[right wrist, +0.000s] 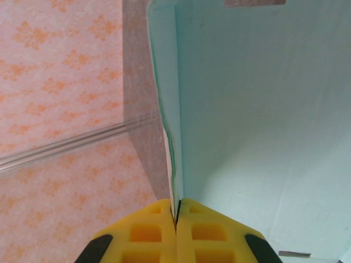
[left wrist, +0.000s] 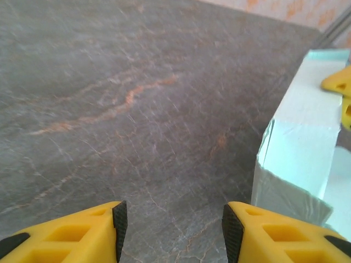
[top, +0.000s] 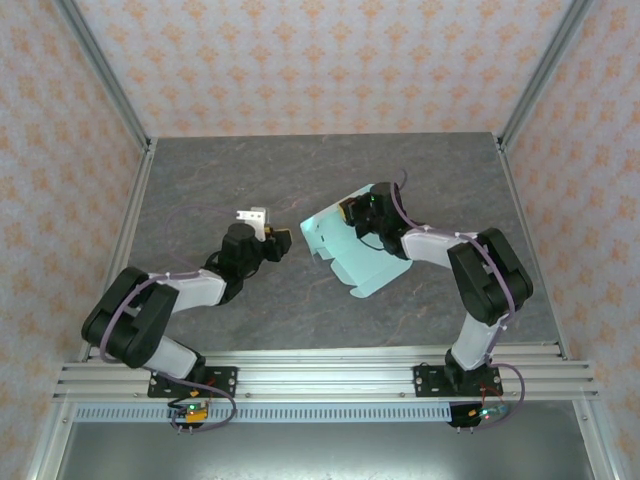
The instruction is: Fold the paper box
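judging by its shape, folding is only begun: right fingers (right wrist: 151, 233) pinch the half-bent paper box (top: 350, 255), left fingers (left wrist: 71, 235) stand spread, empty, at its 9 o'clock.

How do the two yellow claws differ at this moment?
The left gripper has its fingers apart; the right gripper has them pressed shut. The left gripper holds nothing and points at the table; the right gripper pinches an edge of the paper box. Both have yellow fingers.
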{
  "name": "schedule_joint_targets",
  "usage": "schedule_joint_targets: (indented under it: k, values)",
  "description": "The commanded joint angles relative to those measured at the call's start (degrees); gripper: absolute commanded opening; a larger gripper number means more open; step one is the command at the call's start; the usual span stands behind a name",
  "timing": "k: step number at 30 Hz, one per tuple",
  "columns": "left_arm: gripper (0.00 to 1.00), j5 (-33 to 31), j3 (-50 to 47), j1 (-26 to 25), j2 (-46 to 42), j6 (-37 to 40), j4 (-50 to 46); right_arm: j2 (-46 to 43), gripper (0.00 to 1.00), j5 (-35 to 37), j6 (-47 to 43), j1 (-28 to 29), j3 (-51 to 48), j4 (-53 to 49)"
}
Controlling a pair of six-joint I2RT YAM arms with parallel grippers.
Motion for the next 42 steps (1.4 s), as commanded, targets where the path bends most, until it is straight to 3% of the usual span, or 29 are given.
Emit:
schedule_joint_targets:
  k: [1,8,17,42]
  values:
    - [0.51,4.17,1.77,-0.54,2.13,2.76,4.85,-1.47,0.04,-1.45,-0.95,-0.16,-1.94,9.04]
    - [0.51,10.53,6.21,-2.78,4.68,5.44,4.40,-0.18,0.04,-1.86,1.01,-0.24,-3.85,14.79]
    - [0.50,12.09,10.68,-4.96,10.63,6.05,1.72,1.13,0.04,-0.25,2.25,0.74,-5.86,20.70]
    - [0.49,8.86,21.71,-7.43,20.37,7.42,-1.12,5.69,0.05,6.49,4.13,2.64,-10.59,30.26]
